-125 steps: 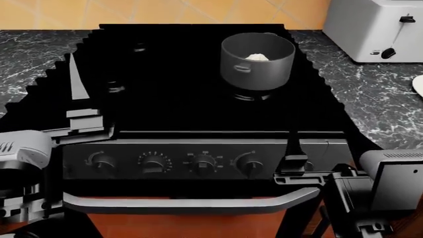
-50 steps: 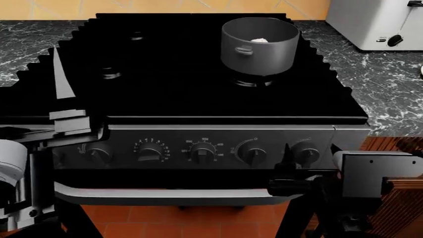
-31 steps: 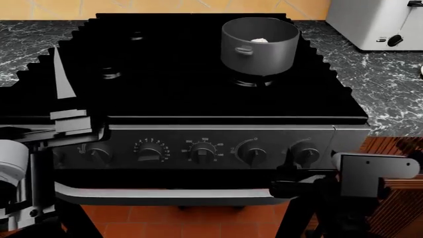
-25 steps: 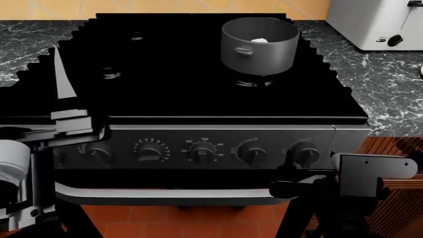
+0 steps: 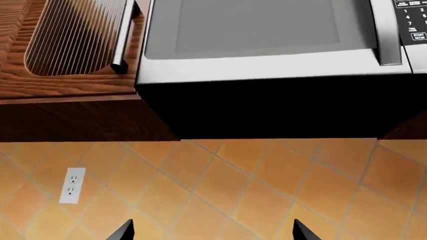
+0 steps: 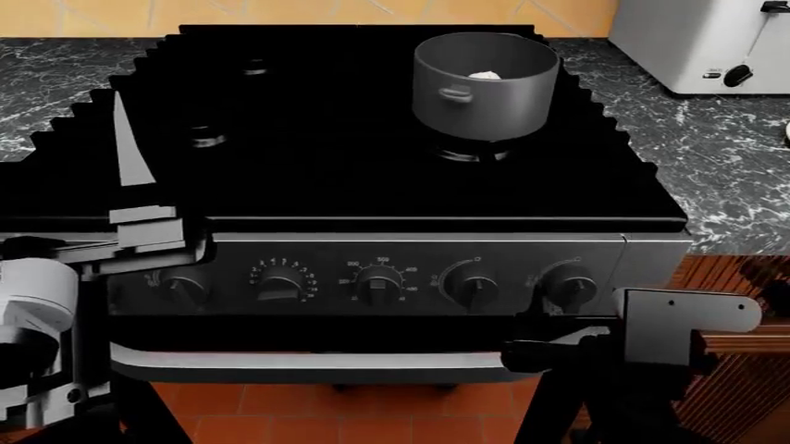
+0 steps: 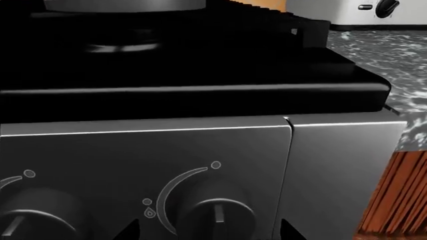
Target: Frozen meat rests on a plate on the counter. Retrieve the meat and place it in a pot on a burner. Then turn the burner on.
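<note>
The grey metal pot [image 6: 486,83] stands on the front right burner [image 6: 475,154] of the black stove, and the creamy-white frozen meat [image 6: 486,75] lies inside it. My right gripper [image 6: 543,324] hangs low before the stove's front panel, open. In the right wrist view its fingertips [image 7: 287,230] straddle the rightmost knob [image 7: 217,217] without touching it. My left gripper [image 6: 133,176] points up at the stove's left edge, open and empty [image 5: 210,232]. Only a pale sliver of the plate [image 6: 786,132] shows at the right edge. The marble counter [image 6: 728,176] flanks the stove.
A silver toaster [image 6: 704,42] stands on the counter at the back right. Several knobs [image 6: 376,285] line the front panel above the oven handle [image 6: 309,365]. The left wrist view faces a microwave [image 5: 267,35], a wooden cabinet [image 5: 67,45] and a tiled wall.
The view dropped to show the whole knob row. In the last second my left gripper shifted slightly right and my right wrist sank a little. Pot and meat stayed put.
</note>
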